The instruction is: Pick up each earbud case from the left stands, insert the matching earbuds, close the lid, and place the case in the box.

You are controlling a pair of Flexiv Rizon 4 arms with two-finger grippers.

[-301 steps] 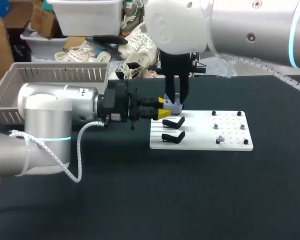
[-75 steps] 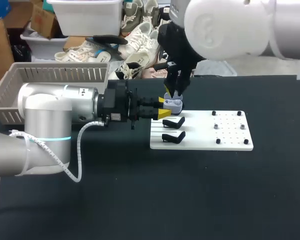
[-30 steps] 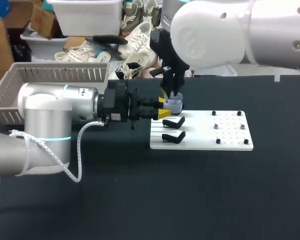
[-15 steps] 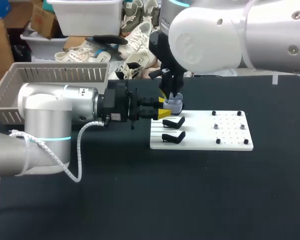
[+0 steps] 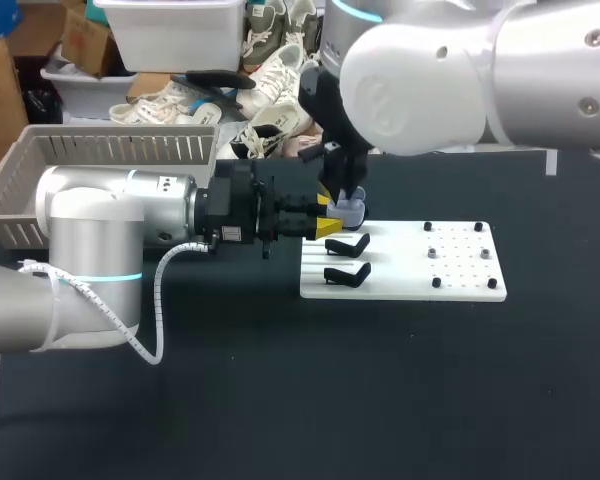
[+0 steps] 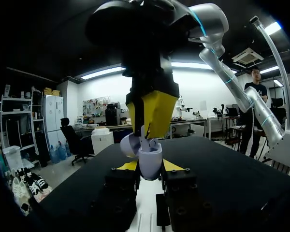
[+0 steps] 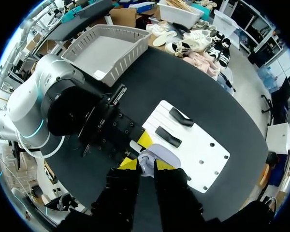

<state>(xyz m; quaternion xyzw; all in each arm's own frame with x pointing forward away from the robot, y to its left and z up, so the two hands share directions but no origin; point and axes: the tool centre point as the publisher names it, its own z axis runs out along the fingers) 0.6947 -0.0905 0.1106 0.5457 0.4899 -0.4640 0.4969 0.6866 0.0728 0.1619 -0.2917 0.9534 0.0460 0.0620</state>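
A lavender earbud case with its lid open is held just above the left end of the white stand board. My left gripper is shut on it from the side. In the left wrist view the case sits between the yellow tips. My right gripper points straight down onto the case. It is shut on a small pale earbud whose end dips into the case. In the right wrist view the open lid shows just ahead of my right gripper.
Two black stands lie on the board's left half. Small pegs dot its right half. A grey slatted basket stands at the table's back left, behind my left arm.
The right arm's upper body has swung a little while its gripper stays at the case. The left arm and the case have not moved.
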